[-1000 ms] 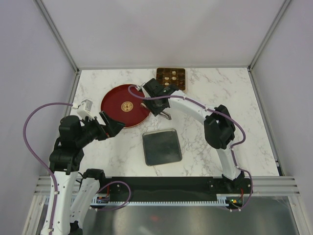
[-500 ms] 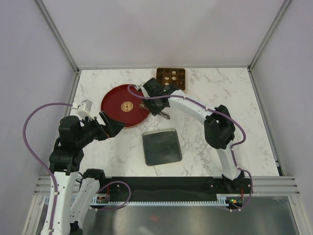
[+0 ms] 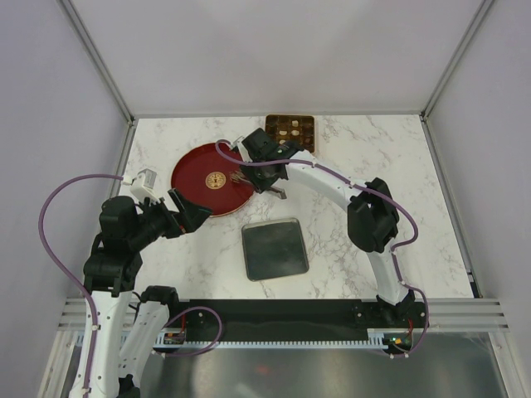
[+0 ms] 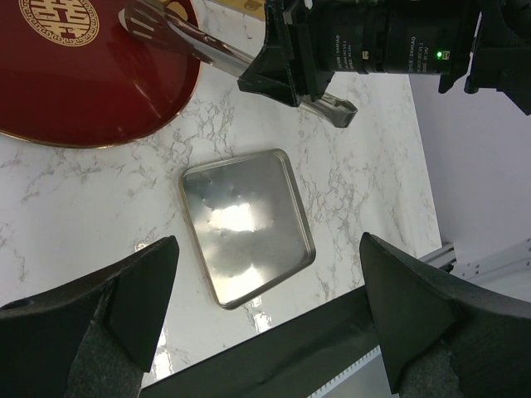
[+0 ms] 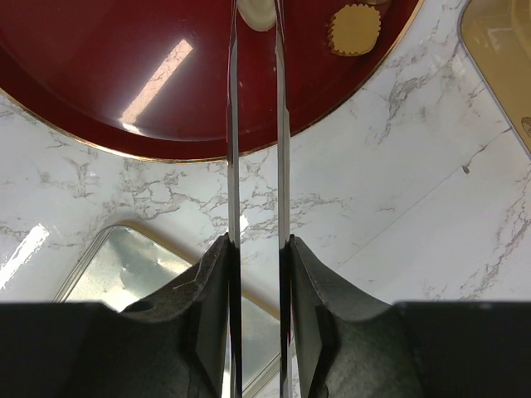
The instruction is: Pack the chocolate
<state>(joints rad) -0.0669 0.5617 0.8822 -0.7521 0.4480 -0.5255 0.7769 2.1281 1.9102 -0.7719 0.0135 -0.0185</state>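
Three pieces of chocolate lie on the red dish [image 5: 99, 66]: a cream one [image 5: 254, 12], a light brown frilled one [image 5: 355, 29] and another beside it. My right gripper [image 5: 255, 249] is shut on metal tongs [image 5: 231, 124]. Their two blades reach out over the dish rim and stand close on either side of the cream piece. From above, the right gripper [image 3: 264, 176] hangs at the dish's right edge [image 3: 192, 189]. My left gripper [image 4: 265, 315] is open and holds nothing, hovering off the dish's near left side [image 3: 187, 214].
A gold box [image 3: 290, 131] with several chocolates in its cells stands at the back, right of the dish. A shallow silver tin lid [image 3: 275, 249] lies on the marble in front of the dish. The gold emblem [image 3: 219, 178] marks the dish's centre.
My right gripper has carried the tongs a little further over the dish, and the blades have drawn closer together around the cream piece. The left arm has stayed still.
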